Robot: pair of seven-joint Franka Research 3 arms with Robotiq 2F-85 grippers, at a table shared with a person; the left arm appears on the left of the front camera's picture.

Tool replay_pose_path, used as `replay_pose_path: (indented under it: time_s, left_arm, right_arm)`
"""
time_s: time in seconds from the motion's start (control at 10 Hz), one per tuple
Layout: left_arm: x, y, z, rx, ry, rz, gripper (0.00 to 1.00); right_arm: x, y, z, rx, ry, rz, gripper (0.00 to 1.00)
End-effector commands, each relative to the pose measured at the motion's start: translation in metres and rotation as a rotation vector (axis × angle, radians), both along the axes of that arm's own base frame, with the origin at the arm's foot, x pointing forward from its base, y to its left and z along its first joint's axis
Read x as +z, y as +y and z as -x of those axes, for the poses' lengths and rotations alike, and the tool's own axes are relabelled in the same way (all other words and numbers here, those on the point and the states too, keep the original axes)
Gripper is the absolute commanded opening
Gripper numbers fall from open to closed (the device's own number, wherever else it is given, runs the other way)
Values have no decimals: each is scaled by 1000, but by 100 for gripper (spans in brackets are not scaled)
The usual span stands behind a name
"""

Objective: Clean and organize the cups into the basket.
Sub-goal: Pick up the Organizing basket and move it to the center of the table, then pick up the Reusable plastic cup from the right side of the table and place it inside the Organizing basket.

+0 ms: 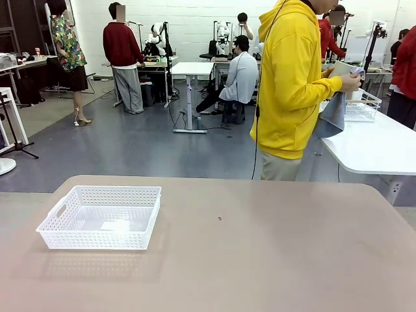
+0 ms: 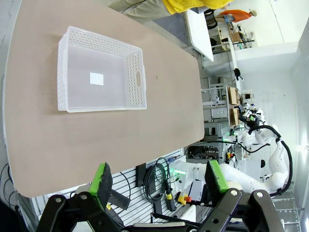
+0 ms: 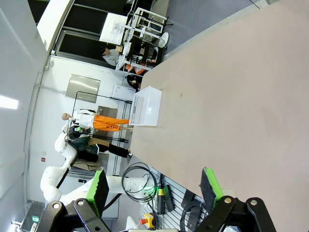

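White basket [image 1: 97, 239] at far left of the worktop [image 1: 273, 247], left pincer [image 2: 159, 176] and right pincer [image 3: 154, 183] both wide open, gripping nothing, person [image 1: 289, 84] in yellow at far right holding pale cup [image 1: 338, 69] and grey cloth [image 1: 333, 112]

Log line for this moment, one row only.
basket: empty, left on table | person: holding pale cup and cloth | left claw: open, empty | right claw: open, empty

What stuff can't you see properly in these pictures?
The thing being wiped: front view, the person's hand and cloth cover most of it.
The sticker in the basket: left wrist view, too small to read.
The speck on the table: front view, too small to identify.
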State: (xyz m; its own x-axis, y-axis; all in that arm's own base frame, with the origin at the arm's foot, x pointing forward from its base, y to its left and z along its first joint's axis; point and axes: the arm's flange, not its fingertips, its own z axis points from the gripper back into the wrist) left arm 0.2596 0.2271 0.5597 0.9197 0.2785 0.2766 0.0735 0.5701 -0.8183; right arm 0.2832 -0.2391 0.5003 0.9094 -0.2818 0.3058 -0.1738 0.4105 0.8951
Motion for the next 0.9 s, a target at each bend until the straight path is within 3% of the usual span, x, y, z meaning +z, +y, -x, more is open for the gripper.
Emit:
replay_pose_path:
  time_s: [0.0,0.8]
  left_arm:
    - [1,1,1,-3,-8,6,100]
    - [1,1,1,-3,-8,6,100]
  right_arm:
    - [-1,-1,-1,-5,-2,0,100]
    - [-1,-1,-1,-5,-2,0,100]
